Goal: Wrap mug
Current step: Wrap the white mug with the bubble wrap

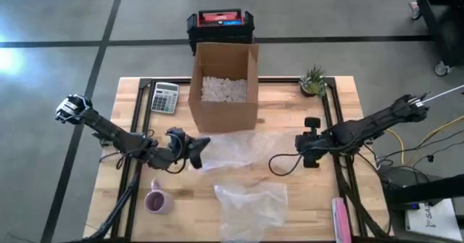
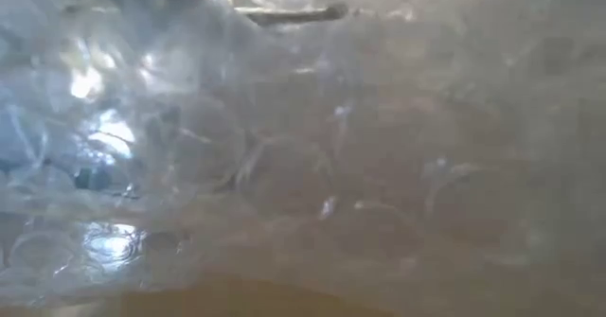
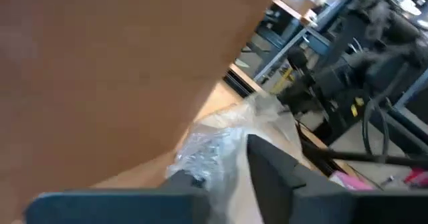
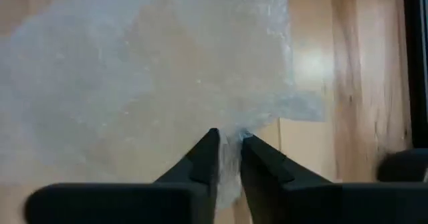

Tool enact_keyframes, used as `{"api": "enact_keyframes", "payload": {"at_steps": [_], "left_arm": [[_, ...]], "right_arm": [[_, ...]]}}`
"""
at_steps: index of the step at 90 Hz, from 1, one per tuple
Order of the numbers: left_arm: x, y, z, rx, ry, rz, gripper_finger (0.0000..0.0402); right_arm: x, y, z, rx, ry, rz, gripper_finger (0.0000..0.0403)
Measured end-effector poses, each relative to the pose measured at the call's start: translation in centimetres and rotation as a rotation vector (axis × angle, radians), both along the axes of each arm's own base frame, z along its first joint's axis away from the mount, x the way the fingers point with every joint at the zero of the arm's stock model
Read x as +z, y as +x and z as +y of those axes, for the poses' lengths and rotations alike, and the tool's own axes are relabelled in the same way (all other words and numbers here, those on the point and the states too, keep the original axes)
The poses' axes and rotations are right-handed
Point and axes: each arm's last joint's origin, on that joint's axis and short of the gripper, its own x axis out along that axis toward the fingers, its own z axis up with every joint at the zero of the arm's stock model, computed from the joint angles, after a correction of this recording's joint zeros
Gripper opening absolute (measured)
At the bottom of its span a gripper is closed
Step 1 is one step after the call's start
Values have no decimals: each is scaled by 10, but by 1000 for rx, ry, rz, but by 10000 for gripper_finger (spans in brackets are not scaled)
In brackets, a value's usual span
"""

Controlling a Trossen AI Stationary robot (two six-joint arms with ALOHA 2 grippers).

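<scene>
Wooden table: both end effectors pinch bubble wrap sheet, left, right

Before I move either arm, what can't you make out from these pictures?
- Low view: bubble wrap covers the lens, hiding the table and both arms.
- Mug: shows only in the high view, too small to tell its handle side.
- Left pincer: blurred in its wrist view; the box fills most of that picture.
- Right pincer: nipped on the wrap's edge; the grip depth is unclear.
</scene>
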Motion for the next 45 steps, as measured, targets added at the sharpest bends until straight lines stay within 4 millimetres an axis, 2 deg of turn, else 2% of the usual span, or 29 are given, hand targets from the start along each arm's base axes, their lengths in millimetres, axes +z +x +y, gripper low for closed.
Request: {"api": "enact_keyframes", "payload": {"at_steps": [12,26,37,45], "left_arm": [[-2,4,10,9,21,35,168],[-2,5,18,-56,102,117,248],[5,4,18,-123,159,147,284],[9,0,18,-154,211,204,295]], "right_arm": [[4,8,1,-13,30,25,138],[36,21,5,2,182,10,201],[60,30,10,80,252,-70,233],[67,38,12,150,244,-131,248]]}}
